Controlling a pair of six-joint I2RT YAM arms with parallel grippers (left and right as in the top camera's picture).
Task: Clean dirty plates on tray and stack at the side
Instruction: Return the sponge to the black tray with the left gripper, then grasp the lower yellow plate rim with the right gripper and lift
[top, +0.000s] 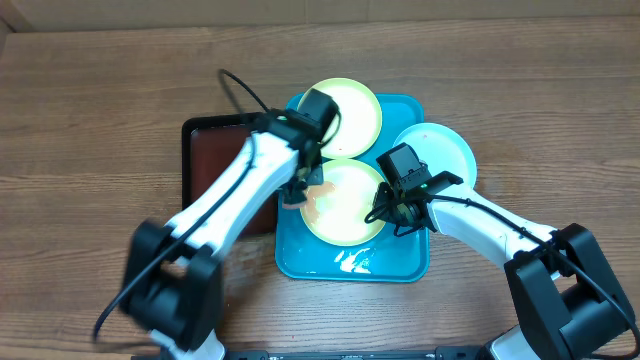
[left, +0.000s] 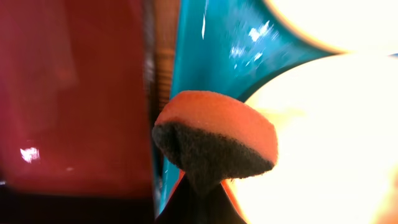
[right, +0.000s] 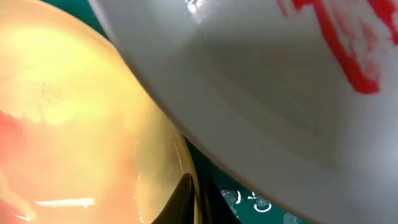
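Note:
The turquoise tray holds a yellow-green plate with red-orange smears on its left part. A second yellow-green plate lies at the tray's far edge. A light blue plate overlaps the tray's right edge. My left gripper is shut on an orange sponge with a dark scouring side, at the near plate's left rim. My right gripper is shut on that plate's right rim, one finger on each side. The light blue plate with a red smear hangs over it.
A black tray with a brown-red inside lies left of the turquoise tray, and it fills the left of the left wrist view. Wet spots shine on the turquoise tray's near part. Wooden table all round.

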